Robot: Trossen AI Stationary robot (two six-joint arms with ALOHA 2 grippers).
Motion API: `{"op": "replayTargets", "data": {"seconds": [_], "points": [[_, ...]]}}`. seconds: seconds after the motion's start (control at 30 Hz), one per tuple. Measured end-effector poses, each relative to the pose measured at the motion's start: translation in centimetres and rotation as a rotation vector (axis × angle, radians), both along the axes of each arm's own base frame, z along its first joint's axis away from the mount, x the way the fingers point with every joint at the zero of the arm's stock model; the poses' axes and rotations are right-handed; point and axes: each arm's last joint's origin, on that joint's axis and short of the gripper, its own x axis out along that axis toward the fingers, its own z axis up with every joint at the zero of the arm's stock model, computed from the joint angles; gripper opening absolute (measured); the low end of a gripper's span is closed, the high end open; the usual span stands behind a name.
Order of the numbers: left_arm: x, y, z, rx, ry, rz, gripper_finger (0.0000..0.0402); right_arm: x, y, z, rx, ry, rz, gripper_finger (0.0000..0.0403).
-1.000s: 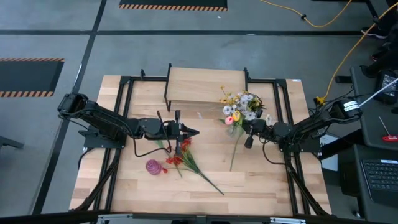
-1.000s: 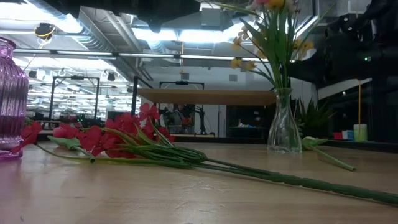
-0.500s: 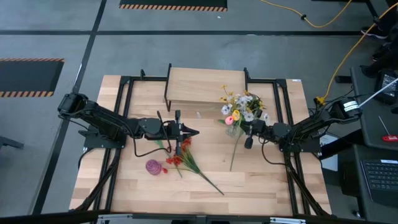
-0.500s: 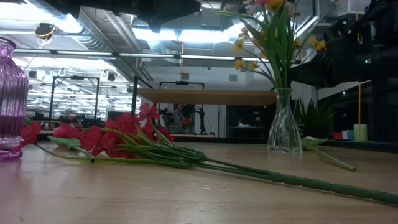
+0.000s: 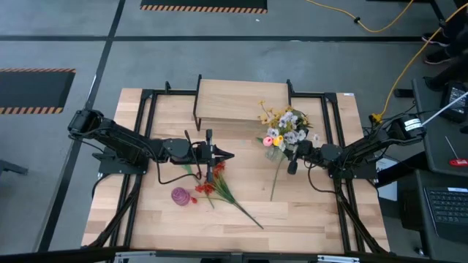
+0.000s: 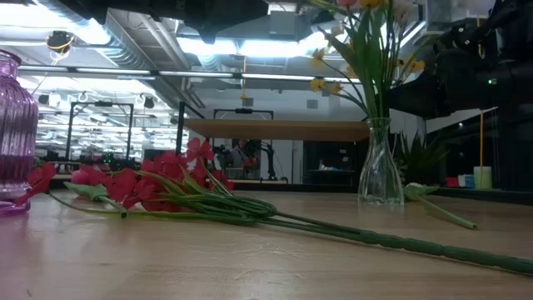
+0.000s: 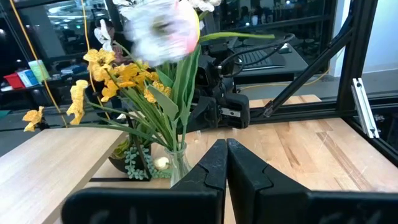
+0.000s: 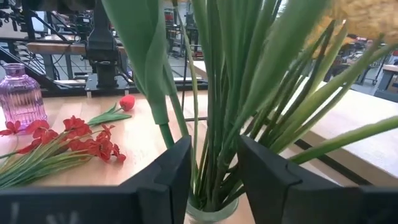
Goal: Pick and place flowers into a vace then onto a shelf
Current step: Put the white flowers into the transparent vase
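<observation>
Between the right pincer's (image 8: pixel 211 168) spread fingers stand the flowers (image 8: pixel 242 93) (untouched).

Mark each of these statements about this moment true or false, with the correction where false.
1. The clear vase holds a bunch of flowers. True.
2. The purple vase stands on the shelf. False: it stands on the table, near the red stems.
3. The right gripper has its jaws open with the bunch's stalks between them. True.
4. The left gripper holds a red stem. False: its jaws are shut on nothing, above the table.
5. The red stems stand in the purple vase. False: they lie flat on the table.
</observation>
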Motion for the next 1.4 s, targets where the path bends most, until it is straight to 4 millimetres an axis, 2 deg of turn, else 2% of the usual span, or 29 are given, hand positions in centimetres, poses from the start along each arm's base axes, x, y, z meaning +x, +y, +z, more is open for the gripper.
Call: {"op": "replayTargets", "data": {"seconds": [0.4,0.87,1.1,1.23,1.4], "points": [[0.0,-0.1,-0.1,0.002,0.014,-0.003,0.0002,2.0,0.3,1.0,-0.011,0.160,-0.071,0.0134],[0.0,-0.1,-0.3,0.003,0.032,-0.003,0.0008,1.5,0.2,2.4,0.027,0.166,-0.059,0.0134],[0.0,-0.1,-0.3,0.003,0.031,-0.003,0.0006,1.3,0.2,2.3,0.044,0.180,-0.040,0.0133],[0.0,-0.1,-0.3,0.003,0.030,-0.003,0.0008,1.2,0.2,2.1,0.039,0.204,-0.040,0.0106],[0.0,-0.1,-0.3,0.003,0.030,-0.002,0.0006,1.2,0.2,2.0,0.037,0.211,-0.040,0.0022]]}}
